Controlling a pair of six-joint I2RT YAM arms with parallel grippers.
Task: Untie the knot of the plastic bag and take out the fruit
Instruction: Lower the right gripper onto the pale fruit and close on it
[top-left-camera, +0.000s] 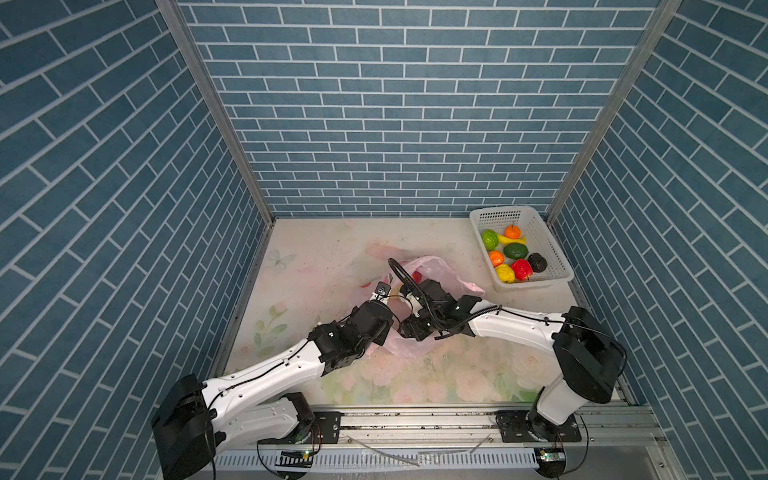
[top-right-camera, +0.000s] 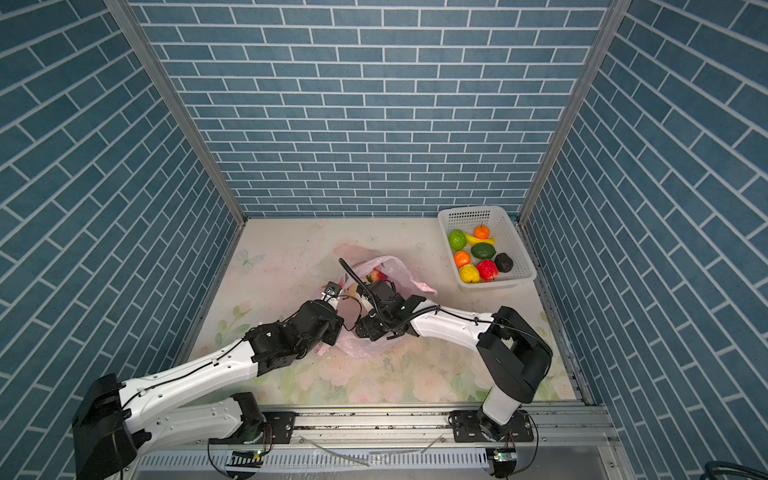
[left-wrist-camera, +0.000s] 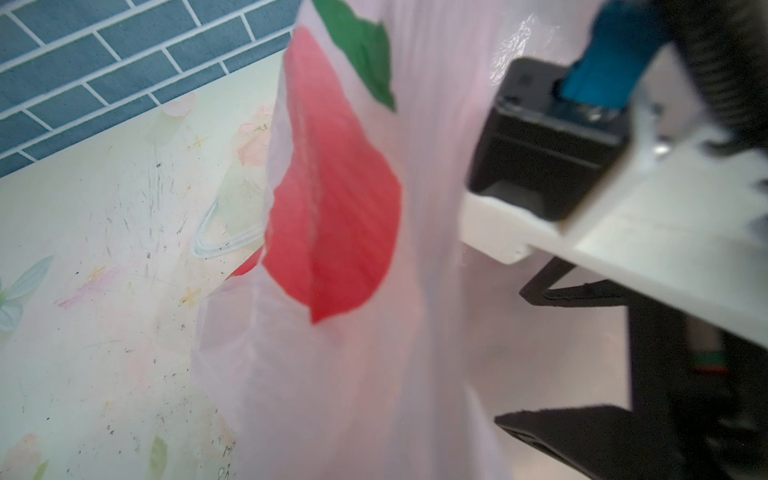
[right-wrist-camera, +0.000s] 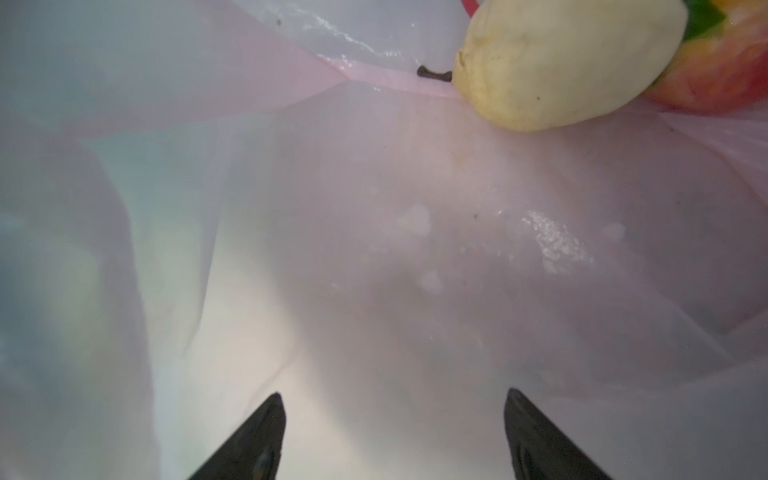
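Right gripper gapes empty inside thin pink plastic bag, cream fruit ahead. Left gripper closed, film hides its hold. White perforated basket well apart.

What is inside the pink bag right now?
A cream fruit with a reddish fruit against it, plus the open right tool. Folds of the bag hide the rest.

Two robot arms fill the lower frame in a top view: left arm and right arm wear white tapered shells with bulky black joints. Thin black cables are clipped along each, a ribbed hose loops at centre, and the black base plates are bolted.
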